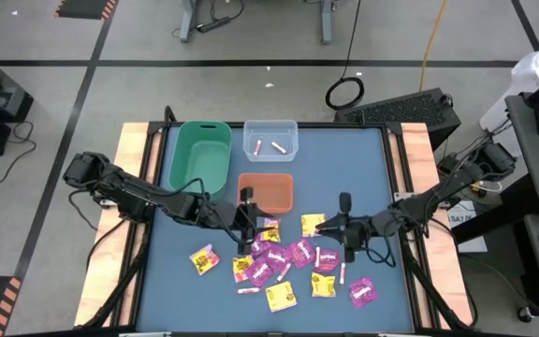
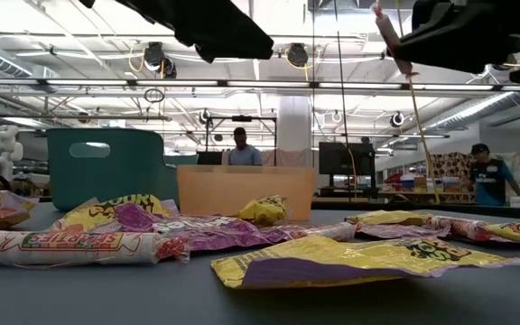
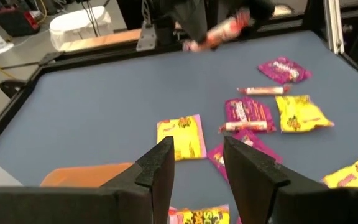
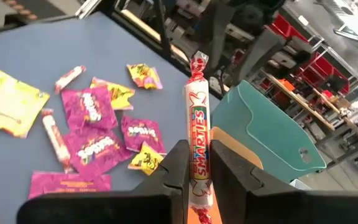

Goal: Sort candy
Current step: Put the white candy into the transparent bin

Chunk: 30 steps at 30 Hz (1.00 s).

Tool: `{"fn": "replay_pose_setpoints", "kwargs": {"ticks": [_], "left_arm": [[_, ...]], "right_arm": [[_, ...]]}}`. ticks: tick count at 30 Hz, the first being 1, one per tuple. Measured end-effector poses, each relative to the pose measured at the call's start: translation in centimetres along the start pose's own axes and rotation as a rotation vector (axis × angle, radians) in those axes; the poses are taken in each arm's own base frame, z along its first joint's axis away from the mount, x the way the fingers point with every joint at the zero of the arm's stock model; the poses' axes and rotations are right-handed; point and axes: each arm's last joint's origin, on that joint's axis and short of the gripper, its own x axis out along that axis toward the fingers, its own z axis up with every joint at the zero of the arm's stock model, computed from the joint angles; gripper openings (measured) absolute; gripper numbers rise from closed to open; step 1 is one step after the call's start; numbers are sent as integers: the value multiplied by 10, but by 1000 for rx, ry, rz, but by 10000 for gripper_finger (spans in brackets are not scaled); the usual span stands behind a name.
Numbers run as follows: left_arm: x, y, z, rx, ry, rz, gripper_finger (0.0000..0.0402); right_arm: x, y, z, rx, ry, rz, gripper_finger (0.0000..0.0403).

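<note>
Candy lies scattered on the blue table: yellow packets (image 1: 281,297) (image 3: 180,137), magenta packets (image 1: 299,251) (image 3: 283,68) and pale sticks (image 1: 247,290) (image 3: 263,91). My right gripper (image 1: 330,225) (image 4: 197,152) hovers over the right part of the pile, shut on one pale Smarties stick (image 4: 197,106). That stick also shows in the left wrist view (image 3: 222,28) and in the low view (image 2: 385,25). My left gripper (image 1: 248,223) (image 3: 197,146) is open above the pile's far left part, just in front of the orange bin, and touches nothing. My right gripper pinches the Smarties stick between its two fingers (image 4: 229,165), on the stick's lower half (image 4: 197,140). The stick lies along the fingers, and its twisted free end (image 4: 197,62) sticks out past the fingertips. It is lifted clear of the table.
Three bins stand at the far side: a green bin (image 1: 199,154), a clear bin (image 1: 269,139) with two pale sticks in it, and an orange bin (image 1: 266,190) just behind the pile. Bare blue table (image 1: 354,159) lies right of the bins. People stand in the room beyond.
</note>
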Motion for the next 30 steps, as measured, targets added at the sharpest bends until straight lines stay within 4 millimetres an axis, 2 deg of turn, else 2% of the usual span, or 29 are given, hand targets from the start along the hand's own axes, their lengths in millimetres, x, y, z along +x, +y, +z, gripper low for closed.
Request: {"fn": "replay_pose_setpoints", "kwargs": {"ticks": [15, 30], "left_arm": [[0, 0, 0, 0, -1, 0, 144], [0, 0, 0, 1, -2, 0, 144]], "right_arm": [[-1, 2, 1, -24, -6, 11, 45], [-1, -1, 4, 85, -25, -38, 45]]}}
